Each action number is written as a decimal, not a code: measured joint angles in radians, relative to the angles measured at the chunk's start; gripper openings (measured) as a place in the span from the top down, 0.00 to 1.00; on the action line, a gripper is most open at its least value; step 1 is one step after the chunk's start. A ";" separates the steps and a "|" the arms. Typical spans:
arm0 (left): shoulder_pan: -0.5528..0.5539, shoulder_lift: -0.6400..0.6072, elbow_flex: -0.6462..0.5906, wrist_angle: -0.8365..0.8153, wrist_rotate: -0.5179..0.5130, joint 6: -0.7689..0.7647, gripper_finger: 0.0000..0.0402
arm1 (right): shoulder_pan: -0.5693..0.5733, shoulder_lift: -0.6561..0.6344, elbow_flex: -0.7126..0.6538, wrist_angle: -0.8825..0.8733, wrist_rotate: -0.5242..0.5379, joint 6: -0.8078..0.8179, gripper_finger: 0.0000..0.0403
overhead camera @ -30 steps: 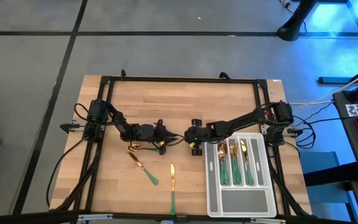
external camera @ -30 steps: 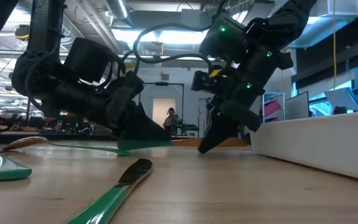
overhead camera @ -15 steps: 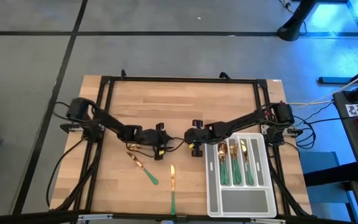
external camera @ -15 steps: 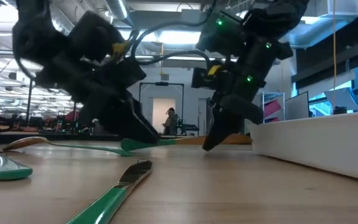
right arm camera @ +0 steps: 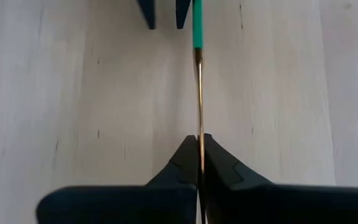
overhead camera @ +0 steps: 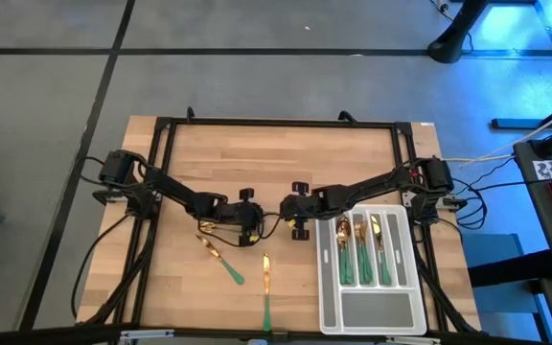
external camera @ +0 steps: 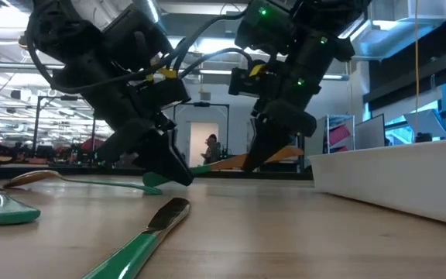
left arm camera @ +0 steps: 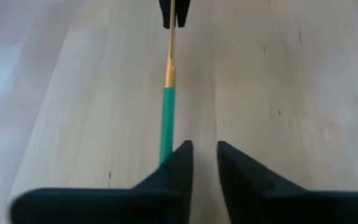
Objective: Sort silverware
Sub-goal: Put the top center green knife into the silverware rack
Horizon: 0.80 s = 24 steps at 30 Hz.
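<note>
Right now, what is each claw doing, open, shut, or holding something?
Left gripper: jaws slightly open, holding nothing; the utensil's green handle lies beside them.
Right gripper: jaws shut on the utensil.

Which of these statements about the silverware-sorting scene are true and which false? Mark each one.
1. The right end effector is shut on the gold shaft of a utensil. True.
2. The left end effector grips that utensil's green handle. False: its fingers are apart and the handle lies beside one of them.
3. The grey tray holds no silverware. False: its three narrow compartments hold pieces.
4. A knife lies loose on the table. True.
</note>
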 joint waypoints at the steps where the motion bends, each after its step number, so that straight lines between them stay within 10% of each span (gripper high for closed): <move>1: -0.002 0.000 0.000 0.001 -0.003 0.000 0.88 | 0.001 0.000 0.000 0.000 -0.002 -0.001 1.00; 16: -0.004 0.000 0.000 -0.003 -0.019 0.012 1.00 | 0.001 0.000 0.000 0.004 -0.017 0.005 0.98; 24: -0.004 0.001 -0.030 0.004 -0.035 -0.079 1.00 | -0.001 -0.016 0.023 -0.070 -0.041 0.062 0.72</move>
